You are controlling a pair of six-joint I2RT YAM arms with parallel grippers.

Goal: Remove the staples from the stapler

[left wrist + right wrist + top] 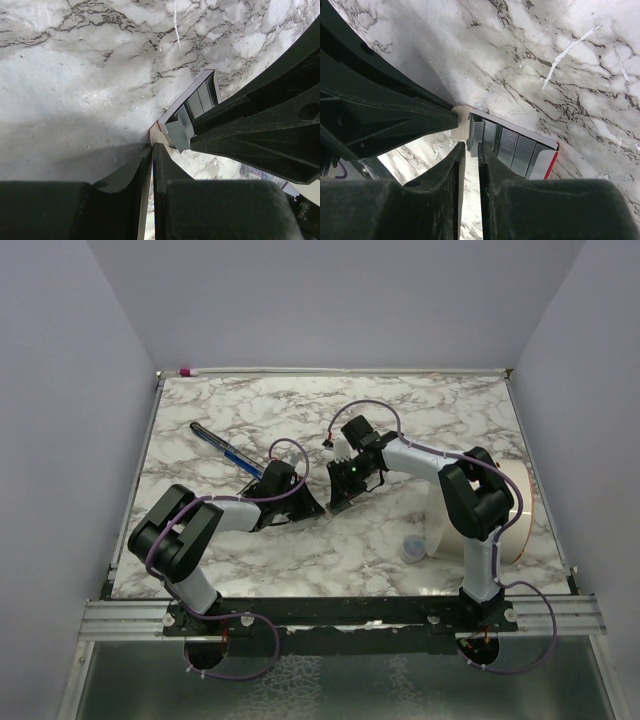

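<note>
At the centre of the white marble tabletop (440,415), the left gripper (151,147) and right gripper (469,146), jaws narrow, pinch a small pale staple box and a grey strip of staples at its end, respectively.

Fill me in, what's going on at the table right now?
Both arms meet mid-table at the small box of staples. The left gripper pinches its pale end, and the right gripper seems closed on a grey strip of staples at that same end. The open box's rows of grey staples are exposed. No loose staples are seen on the marble table.
</note>
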